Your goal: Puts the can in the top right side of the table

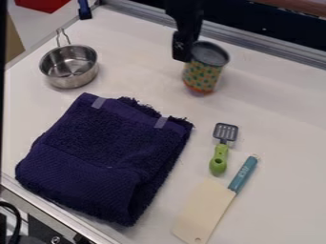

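Note:
A can point(204, 74) with a green-dotted pattern, an orange-red base and a grey open top is at the upper middle of the table, tilted slightly. The black gripper point(183, 46) hangs from the top edge, with its lower end against the left side of the can's rim. Whether it holds the can is hard to make out, and so is whether the can's base touches the table.
A steel pot point(70, 66) stands at upper left. The folded dark blue towel point(105, 159) covers much of the left and middle. A green-handled spatula point(219, 152) and a cream cleaver point(207, 209) with a teal handle lie at lower right. Metal rails point(255, 46) edge the table.

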`<state>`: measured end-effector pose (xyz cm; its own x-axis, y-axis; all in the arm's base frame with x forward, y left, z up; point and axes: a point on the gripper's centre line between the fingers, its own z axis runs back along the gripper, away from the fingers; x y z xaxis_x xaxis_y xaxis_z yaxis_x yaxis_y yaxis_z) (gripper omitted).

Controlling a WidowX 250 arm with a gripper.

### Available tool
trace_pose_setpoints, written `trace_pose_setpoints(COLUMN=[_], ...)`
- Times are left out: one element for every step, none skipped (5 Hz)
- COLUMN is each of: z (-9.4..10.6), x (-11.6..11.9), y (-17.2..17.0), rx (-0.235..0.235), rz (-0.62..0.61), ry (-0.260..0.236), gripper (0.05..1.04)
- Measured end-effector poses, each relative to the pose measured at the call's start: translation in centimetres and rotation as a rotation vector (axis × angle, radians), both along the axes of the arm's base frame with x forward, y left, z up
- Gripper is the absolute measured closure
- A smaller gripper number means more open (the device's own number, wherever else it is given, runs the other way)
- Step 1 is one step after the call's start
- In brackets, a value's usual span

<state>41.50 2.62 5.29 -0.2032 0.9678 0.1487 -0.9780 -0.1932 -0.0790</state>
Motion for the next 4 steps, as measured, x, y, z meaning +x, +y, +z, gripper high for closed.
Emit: trace_pose_setpoints(z=[0.0, -1.4, -1.4, -1.2], x=[0.2, -0.5, -0.5, -0.4], y=[-1.1, -1.3, -2.4, -3.5], rx=[-0.001, -0.005, -0.007, -0.026], rz=[0.002, -0.006, -0.029, -0.037], ry=[-0.013, 0.0, -0.001, -0.003], gripper=[0.084, 0.084, 0.084, 0.084])
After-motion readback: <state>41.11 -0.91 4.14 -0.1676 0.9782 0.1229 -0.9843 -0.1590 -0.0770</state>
